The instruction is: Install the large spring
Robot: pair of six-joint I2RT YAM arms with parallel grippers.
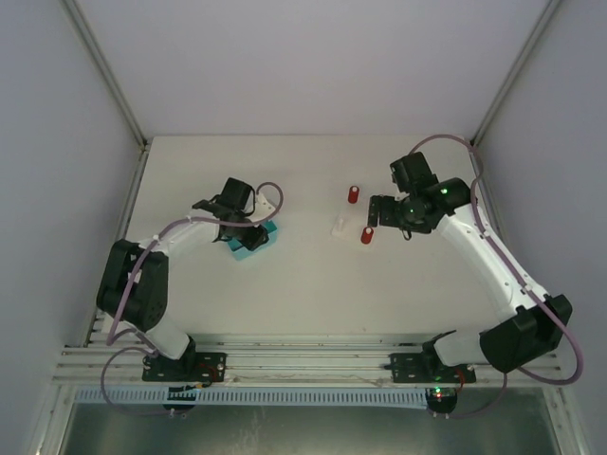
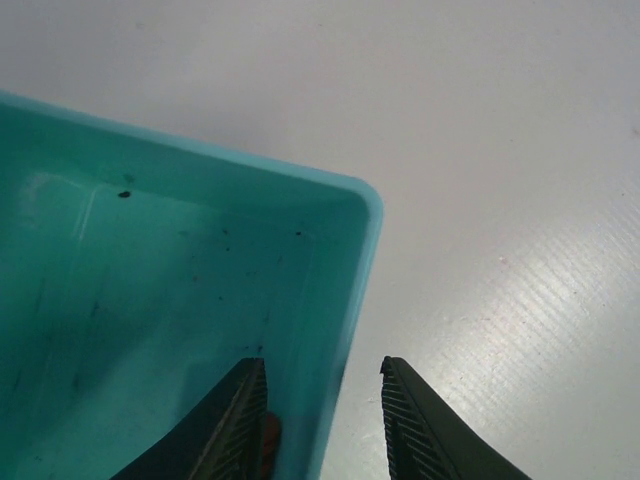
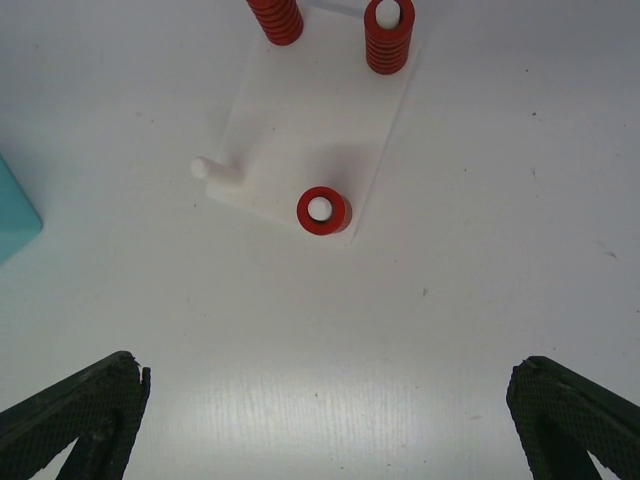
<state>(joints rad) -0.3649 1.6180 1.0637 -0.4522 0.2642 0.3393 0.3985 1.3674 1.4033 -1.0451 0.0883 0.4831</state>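
Seemingly the large spring [image 2: 266, 440] is that red sliver inside the teal bin [image 2: 200, 165], against the wall the left gripper [image 2: 322, 365] straddles; whether it clamps cannot be told. Well off the bin, the right gripper [image 3: 328, 365] gapes empty. Likely stiff and light: pinch its flanks.

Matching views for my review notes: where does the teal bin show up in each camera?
Top external: teal bin left of centre.
Left wrist: fills the left half, its wall between the left arm's fingers.
Right wrist: only a corner at the left edge.
Shared landmark: white peg plate, right of the bin in the top and right wrist views.
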